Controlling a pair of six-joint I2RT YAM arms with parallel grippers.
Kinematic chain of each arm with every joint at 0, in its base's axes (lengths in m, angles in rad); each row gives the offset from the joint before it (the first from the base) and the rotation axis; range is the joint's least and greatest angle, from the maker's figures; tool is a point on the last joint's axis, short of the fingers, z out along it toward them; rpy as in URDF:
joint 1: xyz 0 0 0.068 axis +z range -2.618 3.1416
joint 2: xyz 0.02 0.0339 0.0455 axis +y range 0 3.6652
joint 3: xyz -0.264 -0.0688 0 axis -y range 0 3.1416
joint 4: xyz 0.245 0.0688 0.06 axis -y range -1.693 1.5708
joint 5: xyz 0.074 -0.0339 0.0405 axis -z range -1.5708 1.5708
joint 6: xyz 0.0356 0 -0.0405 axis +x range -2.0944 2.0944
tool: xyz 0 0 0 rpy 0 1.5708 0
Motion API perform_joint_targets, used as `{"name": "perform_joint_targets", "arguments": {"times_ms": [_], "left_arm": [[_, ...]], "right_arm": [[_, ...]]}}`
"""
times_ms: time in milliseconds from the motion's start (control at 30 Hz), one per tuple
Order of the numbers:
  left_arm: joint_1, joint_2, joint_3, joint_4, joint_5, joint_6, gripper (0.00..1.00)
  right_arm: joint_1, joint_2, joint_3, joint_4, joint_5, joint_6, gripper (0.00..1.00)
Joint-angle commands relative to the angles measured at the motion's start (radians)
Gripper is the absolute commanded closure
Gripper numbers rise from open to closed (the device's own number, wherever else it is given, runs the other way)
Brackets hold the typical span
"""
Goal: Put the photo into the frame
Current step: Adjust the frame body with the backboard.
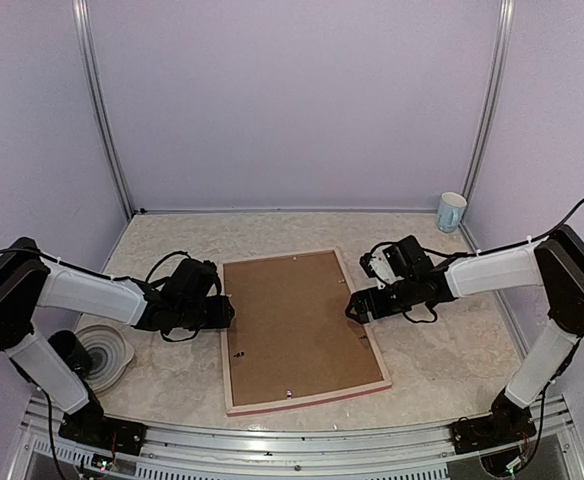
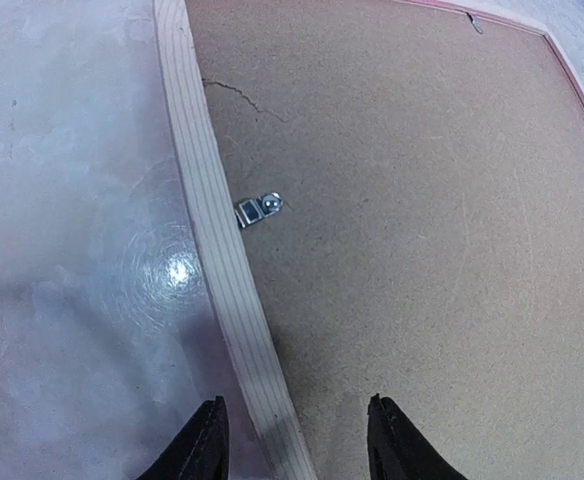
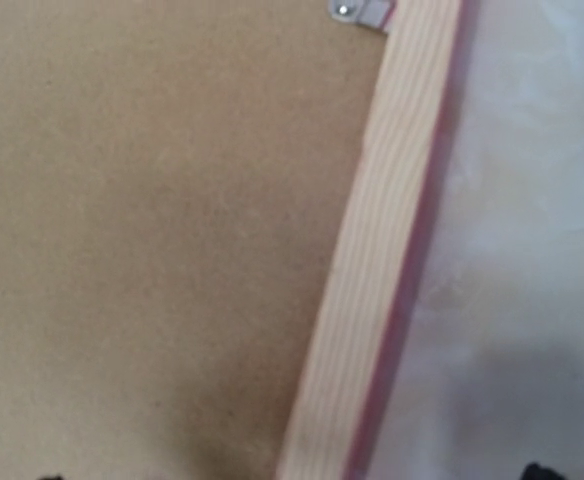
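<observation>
Frame [image 2: 215, 250] lay back up; left gripper [image 2: 297, 402] and right gripper [image 1: 353, 306] each straddled a side rail, fingers spread, grasping nothing.

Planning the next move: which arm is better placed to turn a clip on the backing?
Probably left. The left claw straddles the frame's rail, with a metal clip in clear view just ahead. The right claw's nearest clip sits at the far edge of its view.

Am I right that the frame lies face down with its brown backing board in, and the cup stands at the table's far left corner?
Not quite: the top external view shows the cup at the far right corner; the rest holds.
</observation>
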Motion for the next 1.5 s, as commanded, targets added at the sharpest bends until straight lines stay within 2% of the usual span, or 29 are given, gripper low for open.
{"name": "perform_joint_targets", "arguments": {"times_ms": [0, 700, 1000, 1200, 1467], "left_arm": [[-0.006, -0.008, -0.011, 0.003, -0.003, -0.005, 0.53], [-0.006, -0.016, -0.028, -0.007, -0.006, -0.012, 0.54], [-0.005, -0.021, -0.067, 0.023, 0.019, -0.032, 0.57], [0.000, 0.030, -0.015, 0.042, 0.047, -0.022, 0.61], [0.062, 0.128, 0.101, 0.070, 0.115, 0.029, 0.62]], "right_arm": [[0.006, -0.030, -0.015, -0.014, 0.019, -0.010, 0.01], [-0.007, -0.051, -0.046, -0.017, 0.029, -0.027, 0.01], [-0.039, -0.057, -0.082, 0.013, -0.045, -0.034, 0.01], [-0.039, -0.024, -0.096, 0.043, -0.100, -0.031, 0.01], [-0.039, -0.011, -0.111, 0.080, -0.198, -0.023, 0.01]]}}
